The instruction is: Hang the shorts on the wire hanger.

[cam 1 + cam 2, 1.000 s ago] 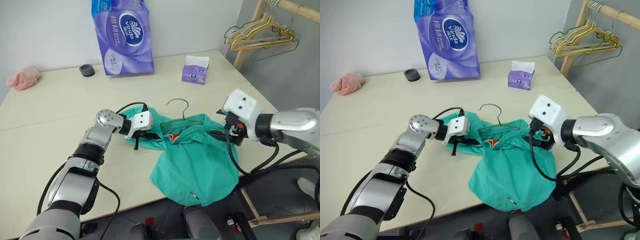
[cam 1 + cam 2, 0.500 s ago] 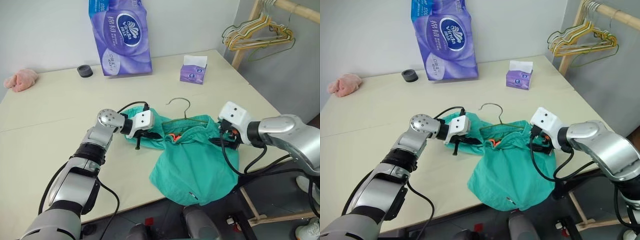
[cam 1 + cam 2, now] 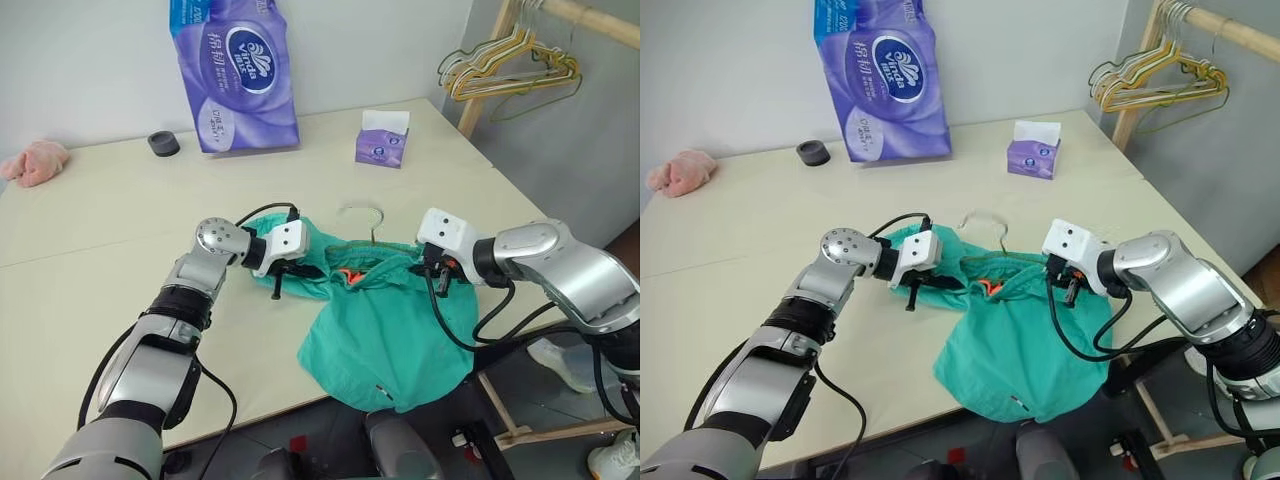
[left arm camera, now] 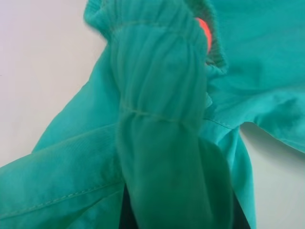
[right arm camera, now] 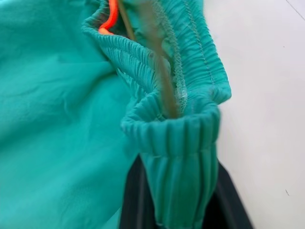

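Pale cream table (image 3: pixel 100 230) under a white wall carries everything. Near its middle the left hand (image 3: pixel 300 269) is clenched on the left end of the shorts (image 3: pixel 385 330), its black fingers buried in the gathered waistband. The right hand (image 3: pixel 1062 283) is clamped on the waistband's right end; its wrist view shows ribbed elastic folded over the fingers (image 5: pixel 138 200), with the wire hanger (image 5: pixel 164 90) running through the fold. The shorts lie at the near right part of the table, their legs draped over the near edge. The hanger sits inside the waistband, its hook (image 3: pixel 365 213) poking out toward the far edge.

The step in hand looks like seating the waistband over the hanger's shoulders. Doing it well likely means keeping both ends taut and level, so the elastic stays spread along the wire instead of bunching at the middle, where an orange drawcord (image 4: pixel 204 29) shows.

Farther out, near the far edge, stands a purple tissue pack (image 3: pixel 235 75) whose oval logo seems to read "Vinda", with Chinese characters too small to read. Beside it sit a small purple tissue box (image 3: pixel 382 146) and a dark ring (image 3: pixel 163 143). A pink cloth lump (image 3: pixel 30 163) rests at the far left corner, and spare hangers (image 3: pixel 505 70) hang from a wooden rack beyond the right edge.
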Controlling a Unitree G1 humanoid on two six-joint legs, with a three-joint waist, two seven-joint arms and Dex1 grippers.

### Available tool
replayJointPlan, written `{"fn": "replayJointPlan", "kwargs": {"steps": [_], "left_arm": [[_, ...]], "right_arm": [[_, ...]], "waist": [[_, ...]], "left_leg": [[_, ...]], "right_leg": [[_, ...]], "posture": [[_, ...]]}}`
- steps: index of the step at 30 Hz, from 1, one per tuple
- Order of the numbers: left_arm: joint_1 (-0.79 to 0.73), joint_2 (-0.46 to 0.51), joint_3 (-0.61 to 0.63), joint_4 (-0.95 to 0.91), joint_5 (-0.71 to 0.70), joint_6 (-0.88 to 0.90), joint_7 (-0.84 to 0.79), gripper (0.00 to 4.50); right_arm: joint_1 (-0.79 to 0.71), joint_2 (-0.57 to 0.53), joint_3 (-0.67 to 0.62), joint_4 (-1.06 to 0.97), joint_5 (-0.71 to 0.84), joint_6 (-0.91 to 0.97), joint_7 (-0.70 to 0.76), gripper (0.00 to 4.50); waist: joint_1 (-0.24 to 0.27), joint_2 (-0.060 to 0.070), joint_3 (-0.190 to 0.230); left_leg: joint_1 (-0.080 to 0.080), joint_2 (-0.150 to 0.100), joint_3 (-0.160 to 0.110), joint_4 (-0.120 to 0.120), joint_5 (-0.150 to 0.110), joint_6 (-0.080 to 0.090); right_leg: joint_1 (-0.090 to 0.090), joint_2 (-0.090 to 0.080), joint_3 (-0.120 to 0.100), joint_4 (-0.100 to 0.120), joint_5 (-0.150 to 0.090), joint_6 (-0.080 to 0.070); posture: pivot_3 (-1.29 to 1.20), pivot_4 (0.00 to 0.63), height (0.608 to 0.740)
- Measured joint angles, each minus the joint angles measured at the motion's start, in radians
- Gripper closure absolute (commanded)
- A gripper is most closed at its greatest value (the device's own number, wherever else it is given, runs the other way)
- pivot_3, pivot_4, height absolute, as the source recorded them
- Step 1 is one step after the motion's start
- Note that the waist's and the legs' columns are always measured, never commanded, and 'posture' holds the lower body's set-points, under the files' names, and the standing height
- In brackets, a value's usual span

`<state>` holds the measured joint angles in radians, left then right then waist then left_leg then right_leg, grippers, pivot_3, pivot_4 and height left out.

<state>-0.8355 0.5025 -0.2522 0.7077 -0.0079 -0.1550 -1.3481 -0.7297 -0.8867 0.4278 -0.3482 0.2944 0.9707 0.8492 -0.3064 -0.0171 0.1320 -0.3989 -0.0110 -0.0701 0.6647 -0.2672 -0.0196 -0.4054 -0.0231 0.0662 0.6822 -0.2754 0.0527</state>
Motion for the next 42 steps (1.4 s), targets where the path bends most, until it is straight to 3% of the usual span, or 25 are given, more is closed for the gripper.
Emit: {"fn": "replayJointPlan", "kwargs": {"steps": [11, 22, 29, 32, 36, 39, 42], "left_arm": [[-0.105, 0.011, 0.135, 0.108, -0.074, 0.101, 0.041, 1.26], [-0.115, 0.043, 0.139, 0.241, -0.04, -0.007, 0.033, 1.26], [-0.147, 0.036, 0.146, 0.343, -0.007, -0.092, 0.173, 1.26], [-0.161, 0.027, 0.16, 0.36, -0.008, -0.11, 0.207, 1.26], [-0.16, 0.022, 0.18, 0.341, -0.043, -0.045, 0.134, 1.26], [-0.124, 0.024, 0.179, 0.203, -0.094, 0.05, 0.019, 1.26], [-0.046, 0.026, 0.172, -0.051, -0.179, 0.209, -0.088, 1.26]], "right_arm": [[0.031, 0.006, -0.013, 0.004, -0.038, -0.034, 0.025, 4.5], [0.051, -0.022, -0.029, -0.003, -0.039, -0.034, 0.068, 4.5], [0.093, -0.082, -0.124, -0.006, -0.004, -0.006, 0.104, 4.5], [0.122, -0.08, -0.203, -0.017, 0.036, 0.049, 0.099, 4.5], [0.223, -0.022, -0.379, -0.073, 0.121, 0.201, 0.034, 4.5], [0.291, 0.033, -0.521, -0.134, 0.172, 0.327, -0.026, 4.5], [0.362, 0.106, -0.713, -0.218, 0.194, 0.474, -0.103, 4.5]], "waist": [[-0.001, 0.0, -0.001], [-0.001, 0.0, -0.001], [-0.001, 0.0, -0.001], [-0.001, 0.0, -0.001], [-0.001, 0.0, -0.001], [0.0, 0.0, -0.001], [0.002, 0.0, -0.001]], "left_leg": [[0.0, -0.001, -0.001, 0.0, 0.0, 0.0], [0.0, -0.001, -0.001, 0.001, 0.0, 0.0], [-0.001, -0.002, -0.001, 0.001, 0.0, 0.0], [-0.001, -0.002, -0.001, 0.001, 0.0, 0.0], [-0.001, -0.002, -0.001, 0.001, 0.0, 0.0], [-0.001, -0.002, -0.001, 0.001, 0.0, 0.0], [-0.001, -0.002, -0.002, 0.001, 0.0, 0.0]], "right_leg": [[0.0, 0.0, -0.001, 0.0, 0.0, 0.0], [0.0, -0.001, -0.001, 0.0, 0.0, 0.0], [0.0, -0.004, -0.001, 0.001, 0.0, 0.0], [0.0, -0.004, -0.001, 0.001, 0.0, 0.0], [0.0, -0.004, -0.002, 0.002, 0.0, 0.0], [0.0, -0.003, -0.002, 0.002, 0.0, 0.0], [0.0, -0.003, -0.001, 0.002, 0.0, 0.0]], "posture": [[-0.31, 0.087, 0.74], [-0.31, 0.088, 0.74], [-0.31, 0.088, 0.74], [-0.32, 0.091, 0.74], [-0.32, 0.098, 0.74], [-0.32, 0.11, 0.74], [-0.34, 0.125, 0.74]]}}
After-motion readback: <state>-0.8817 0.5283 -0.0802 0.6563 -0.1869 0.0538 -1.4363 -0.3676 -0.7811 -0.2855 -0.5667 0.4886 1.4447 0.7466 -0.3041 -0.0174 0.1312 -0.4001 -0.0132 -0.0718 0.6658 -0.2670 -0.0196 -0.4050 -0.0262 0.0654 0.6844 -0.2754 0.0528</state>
